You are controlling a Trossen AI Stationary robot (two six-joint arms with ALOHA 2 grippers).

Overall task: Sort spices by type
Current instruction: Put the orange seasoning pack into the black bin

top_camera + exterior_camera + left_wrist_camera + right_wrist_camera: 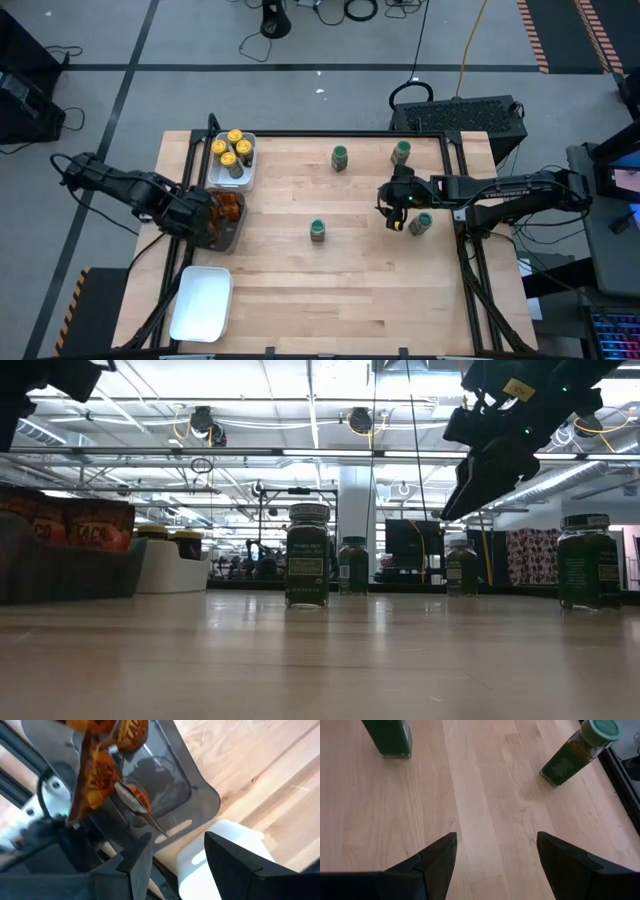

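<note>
Four jars (231, 147) in a tray (248, 176), packets (228, 208) in the adjacent tray (234, 240)

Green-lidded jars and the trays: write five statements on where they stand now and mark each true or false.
1. Four green-lidded jars stand on the bare table. True.
2. The yellow-lidded jars sit in the dark grey tray. False: they are in a white tray at the table's back left.
3. The orange packets lie in the dark grey tray. True.
4. The front white tray holds two jars. False: nothing shows in it.
5. The right gripper is shut on a jar. False: it is open, above the table, holding nothing.
</note>
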